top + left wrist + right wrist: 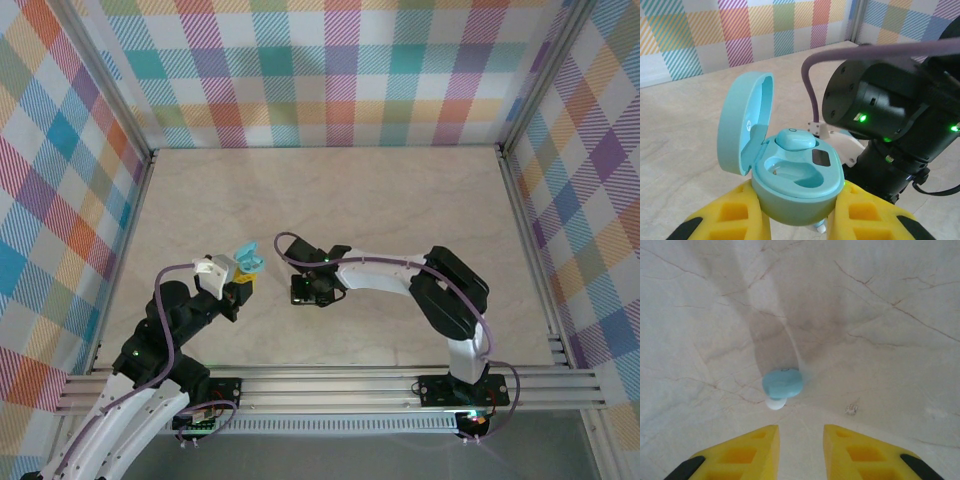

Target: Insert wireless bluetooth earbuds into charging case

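My left gripper (799, 212) is shut on the pale blue charging case (797, 187), its yellow fingers (737, 215) pressing both sides. The case's lid (747, 122) stands open to the left. One earbud (796, 139) sits in the far slot, and the near slot (792, 172) is bare. From above, the case (245, 263) hangs over the table just left of my right gripper (305, 292). A second earbud (782, 384) with a white tip lies on the table ahead of my right gripper (801, 440), whose jaws are apart with nothing between them.
The right arm's black wrist (880, 110) with a purple cable hangs close behind and right of the case. The marble-patterned table (400, 200) is fenced by checked walls, with an aluminium rail (350, 385) along the near edge.
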You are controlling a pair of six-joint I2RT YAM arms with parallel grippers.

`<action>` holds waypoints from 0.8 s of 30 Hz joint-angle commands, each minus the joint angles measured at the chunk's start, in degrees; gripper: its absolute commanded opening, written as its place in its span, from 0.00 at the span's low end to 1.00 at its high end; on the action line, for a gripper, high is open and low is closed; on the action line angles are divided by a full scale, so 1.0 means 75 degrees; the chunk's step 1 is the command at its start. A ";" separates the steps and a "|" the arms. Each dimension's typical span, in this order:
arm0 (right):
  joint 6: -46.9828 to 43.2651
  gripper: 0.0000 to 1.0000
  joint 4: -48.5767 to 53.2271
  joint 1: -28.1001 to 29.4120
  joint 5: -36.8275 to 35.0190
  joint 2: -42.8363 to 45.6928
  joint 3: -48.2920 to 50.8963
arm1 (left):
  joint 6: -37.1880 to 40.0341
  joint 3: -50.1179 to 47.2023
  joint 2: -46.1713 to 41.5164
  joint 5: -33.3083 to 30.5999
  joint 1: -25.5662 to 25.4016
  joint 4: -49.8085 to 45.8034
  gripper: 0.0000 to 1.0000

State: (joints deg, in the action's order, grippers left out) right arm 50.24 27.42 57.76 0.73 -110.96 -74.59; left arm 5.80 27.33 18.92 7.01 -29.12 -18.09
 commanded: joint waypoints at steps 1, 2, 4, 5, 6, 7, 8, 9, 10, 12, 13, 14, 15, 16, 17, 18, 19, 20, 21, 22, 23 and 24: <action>0.0099 0.30 0.0070 0.0012 0.0112 -0.0289 -0.0362 | 0.0029 0.0053 -0.0099 0.0144 -0.0082 0.0021 0.08; 0.0087 0.30 0.0071 0.0010 0.0136 -0.0341 -0.0424 | 0.0023 0.0053 -0.0129 0.0144 -0.0078 0.0010 0.08; 0.0076 0.30 0.0071 0.0010 0.0180 -0.0419 -0.0493 | 0.0023 0.0035 -0.0154 0.0130 -0.0078 -0.0002 0.08; 0.0075 0.30 0.0068 0.0020 0.0201 -0.0450 -0.0536 | 0.0033 0.0028 -0.0173 0.0121 -0.0078 -0.0014 0.08; 0.0060 0.30 0.0071 0.0010 0.0195 -0.0474 -0.0574 | 0.0035 0.0024 -0.0188 0.0100 -0.0078 -0.0026 0.08; 0.0046 0.30 0.0071 0.0010 0.0195 -0.0486 -0.0589 | 0.0041 0.0024 -0.0201 0.0095 -0.0078 -0.0036 0.08; 0.0031 0.30 0.0077 0.0010 0.0187 -0.0498 -0.0612 | 0.0047 0.0026 -0.0207 0.0076 -0.0078 -0.0049 0.08; 0.0021 0.30 0.0086 0.0011 0.0175 -0.0510 -0.0639 | 0.0047 0.0012 -0.0208 0.0080 -0.0078 -0.0060 0.08; -0.0004 0.31 0.0094 0.0016 0.0166 -0.0531 -0.0661 | 0.0047 0.0012 -0.0215 0.0081 -0.0078 -0.0060 0.08; -0.0042 0.31 0.0128 0.0011 0.0160 -0.0585 -0.0734 | 0.0055 0.0007 -0.0224 0.0080 -0.0078 -0.0061 0.08; -0.0054 0.31 0.0150 0.0012 0.0160 -0.0620 -0.0765 | 0.0048 0.0011 -0.0220 0.0079 -0.0078 -0.0061 0.08; -0.0071 0.31 0.0186 0.0007 0.0169 -0.0666 -0.0821 | 0.0047 0.0012 -0.0225 0.0078 -0.0078 -0.0073 0.08; -0.0097 0.31 0.0204 0.0010 0.0182 -0.0708 -0.0867 | 0.0047 0.0018 -0.0225 0.0080 -0.0078 -0.0082 0.08; -0.0138 0.31 0.0244 0.0011 0.0205 -0.0771 -0.0937 | 0.0047 0.0023 -0.0225 0.0076 -0.0078 -0.0098 0.08; -0.0175 0.31 0.0284 0.0011 0.0207 -0.0821 -0.1001 | 0.0052 0.0031 -0.0236 0.0074 -0.0078 -0.0114 0.08; -0.0220 0.31 0.0381 0.0011 0.0198 -0.0875 -0.1078 | 0.0058 0.0026 -0.0247 0.0062 -0.0078 -0.0127 0.08; -0.0261 0.32 0.0460 0.0012 0.0188 -0.0928 -0.1159 | 0.0050 0.0013 -0.0255 0.0056 -0.0078 -0.0131 0.08; -0.0298 0.32 0.0508 0.0020 0.0172 -0.0949 -0.1210 | 0.0048 0.0012 -0.0260 0.0061 -0.0078 -0.0133 0.08; -0.0320 0.32 0.0550 0.0011 0.0160 -0.0967 -0.1225 | 0.0047 0.0008 -0.0272 0.0055 -0.0078 -0.0131 0.08; -0.0341 0.32 0.0557 0.0020 0.0140 -0.0962 -0.1236 | 0.0047 0.0003 -0.0274 0.0062 -0.0078 -0.0143 0.08; -0.0357 0.32 0.0563 0.0012 0.0117 -0.0967 -0.1240 | 0.0047 0.0000 -0.0277 0.0053 -0.0078 -0.0154 0.08; -0.0381 0.32 0.0583 0.0010 0.0085 -0.0967 -0.1253 | 0.0047 0.0000 -0.0289 0.0050 -0.0075 -0.0166 0.08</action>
State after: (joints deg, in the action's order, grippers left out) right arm 48.77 29.71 57.76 1.58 -117.60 -82.30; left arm 5.80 27.31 17.63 6.98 -29.12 -19.44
